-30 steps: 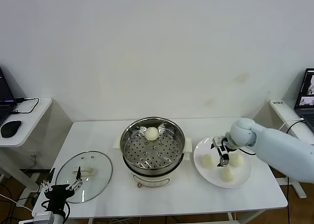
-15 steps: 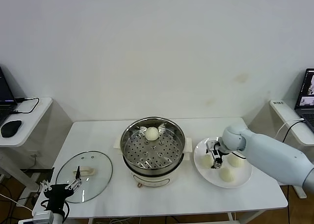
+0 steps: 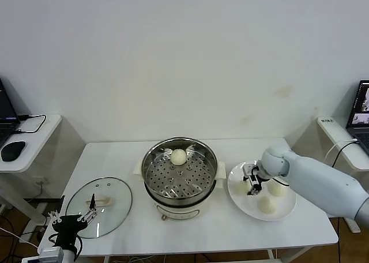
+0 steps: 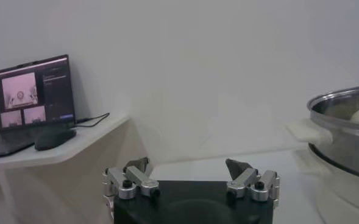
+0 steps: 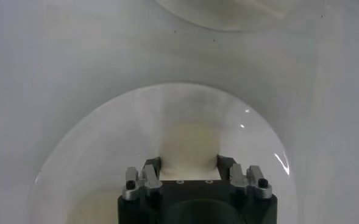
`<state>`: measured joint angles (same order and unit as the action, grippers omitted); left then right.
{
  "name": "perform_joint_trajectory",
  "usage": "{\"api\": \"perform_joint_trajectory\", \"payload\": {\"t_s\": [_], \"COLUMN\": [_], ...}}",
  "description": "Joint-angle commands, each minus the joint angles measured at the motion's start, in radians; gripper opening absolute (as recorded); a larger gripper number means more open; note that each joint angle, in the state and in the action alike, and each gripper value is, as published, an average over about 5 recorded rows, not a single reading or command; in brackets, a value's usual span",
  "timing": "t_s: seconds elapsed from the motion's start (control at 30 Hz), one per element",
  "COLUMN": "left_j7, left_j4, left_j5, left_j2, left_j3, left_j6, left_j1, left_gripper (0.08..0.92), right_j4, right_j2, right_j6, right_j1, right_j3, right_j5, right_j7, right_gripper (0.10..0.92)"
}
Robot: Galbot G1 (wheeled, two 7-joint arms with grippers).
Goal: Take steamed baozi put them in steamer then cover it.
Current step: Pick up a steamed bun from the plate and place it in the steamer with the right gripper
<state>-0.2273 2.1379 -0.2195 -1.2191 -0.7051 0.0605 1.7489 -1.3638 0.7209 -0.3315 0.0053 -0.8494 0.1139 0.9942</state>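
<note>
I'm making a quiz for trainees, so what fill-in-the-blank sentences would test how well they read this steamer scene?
1. The steamer holds ____ baozi on its perforated tray.
2. The plate carries ____ baozi.
3. The right gripper has its jaws on either side of a baozi on the ____.
4. The glass lid lies on the table on the robot's ____ of the steamer, near the left gripper.

Missing words: one; three; plate; left
</note>
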Motion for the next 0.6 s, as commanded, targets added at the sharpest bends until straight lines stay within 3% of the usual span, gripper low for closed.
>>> {"api": "perform_joint_trajectory", "payload": {"t_s": [0.03, 0.27, 0.6], "left_j7": [0.001, 0.005, 0.005], "left_j4": [0.003, 0.014, 0.013], "left_j5": [0.000, -0.001, -0.004], "left_j2": [0.003, 0.013, 0.019], "left_j3": [0.001, 0.011, 0.011], "left_j6": [0.002, 0.008, 0.011], "left_j1": [-0.001, -0.010, -0.021], "left_gripper": [0.823, 0.823, 0.823], "right_j4": [-0.095, -0.146, -0.139], "right_j2": [-0.089, -0.042, 0.266], "right_j6": [-0.034, -0.088, -0.234], "right_j1": [0.233, 0.584, 0.630], "right_j3": [-0.040, -0.224, -0.289], "right_j5": [-0.150, -0.327, -0.537], "right_j7": [0.030, 0.017, -0.104], "right_gripper": [0.579, 0.586, 0.596]}}
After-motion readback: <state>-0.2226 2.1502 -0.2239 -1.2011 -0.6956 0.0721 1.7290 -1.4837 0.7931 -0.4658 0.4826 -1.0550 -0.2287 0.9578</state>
